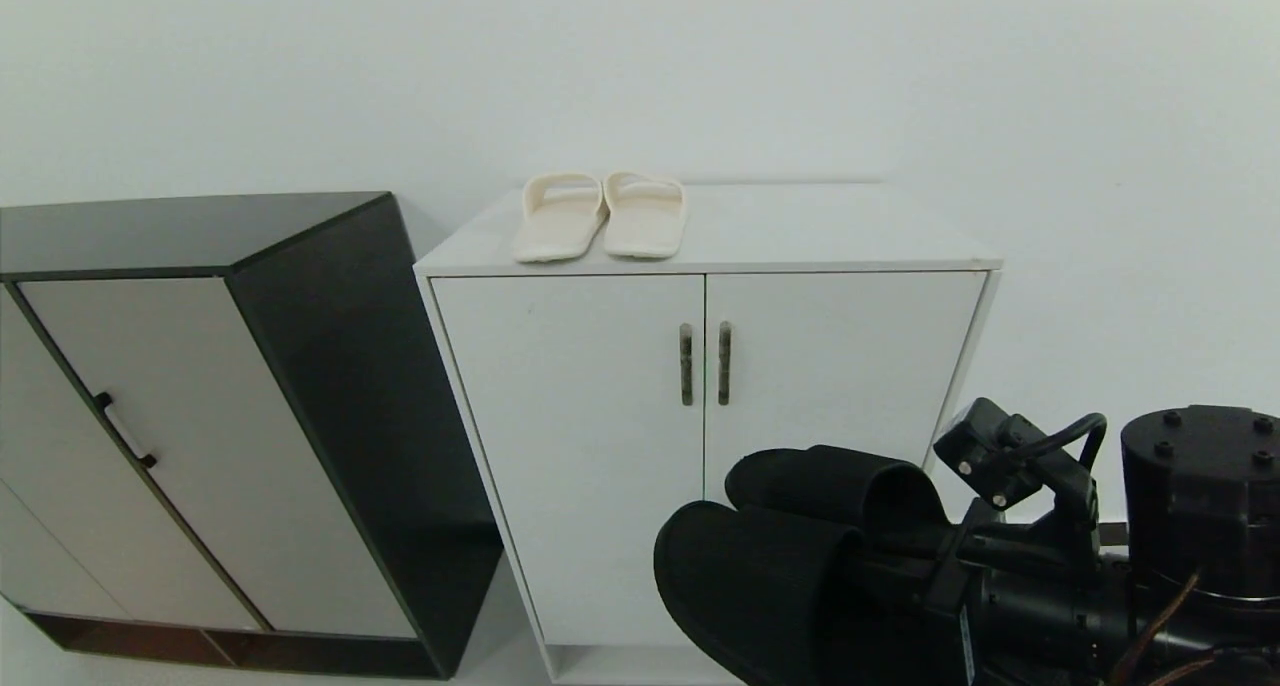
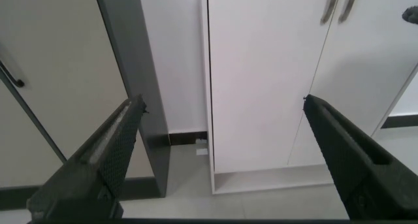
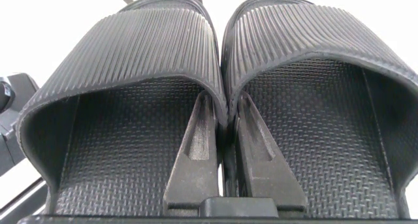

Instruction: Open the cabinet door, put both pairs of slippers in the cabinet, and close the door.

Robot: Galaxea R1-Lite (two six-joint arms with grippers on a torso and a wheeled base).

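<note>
Right gripper (image 3: 225,103): clamped on the black slippers (image 1: 790,556), with one finger (image 3: 192,165) inside each slipper, pressing the two inner side walls together
Black slippers: held side by side in the air, low in front of the white cabinet (image 1: 800,236), before its right door, toes pointing toward it
Left gripper (image 2: 222,101): fingers spread wide apart with nothing between them, facing the lower part of the white cabinet
Doors (image 1: 570,416): both shut, with two upright handles (image 1: 686,364) just beside each other at the middle seam
Cream slippers (image 1: 600,216): side by side on the white cabinet's top, above the left door, toes toward the wall
Dark cabinet (image 1: 330,366): stands at an angle beside the white one, on the robot's left, its pale door shut
</note>
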